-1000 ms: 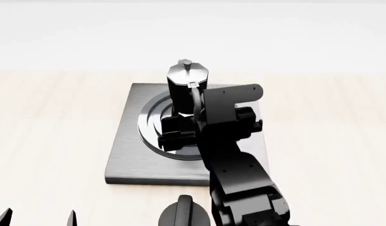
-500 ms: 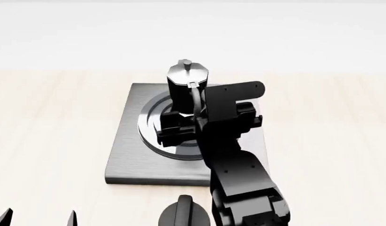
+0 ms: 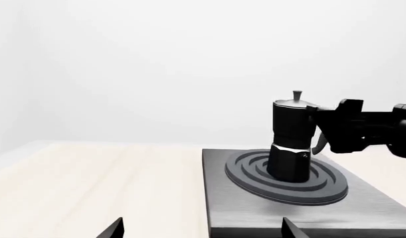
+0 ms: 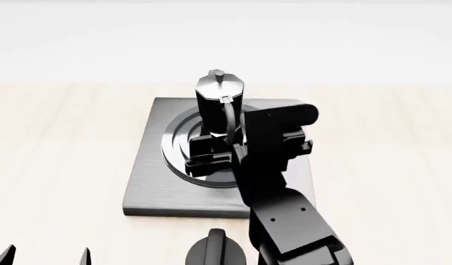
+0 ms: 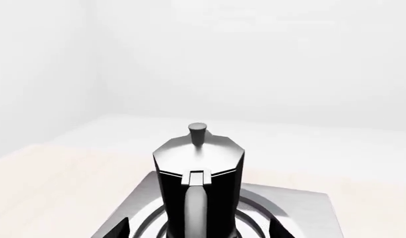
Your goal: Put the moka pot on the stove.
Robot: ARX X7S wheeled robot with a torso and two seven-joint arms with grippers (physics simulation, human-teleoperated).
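Left wrist view: moka pot (image 3: 292, 141) stands upright on ring burner of stove (image 3: 282, 213), near plate's centre, edges w/ bare metal all round. Right gripper (image 3: 338, 130) just beside pot's handle side; contact unclear. Left fingers (image 3: 115, 229) spread, tips only in view, bare desk (image 3: 90, 183) at left.

Head view: right gripper (image 4: 211, 155) low over burner, near side of pot (image 4: 219, 102); whether its fingers are spread or pressed together can't tell. Black knob (image 4: 214, 249) at stove's (image 4: 148, 165) near edge. Open desk (image 4: 56, 154) both sides.

Right wrist view: pot (image 5: 197, 183) dead ahead, handle facing cam; right fingers' tips (image 5: 117, 229) spread either side, apart from it.
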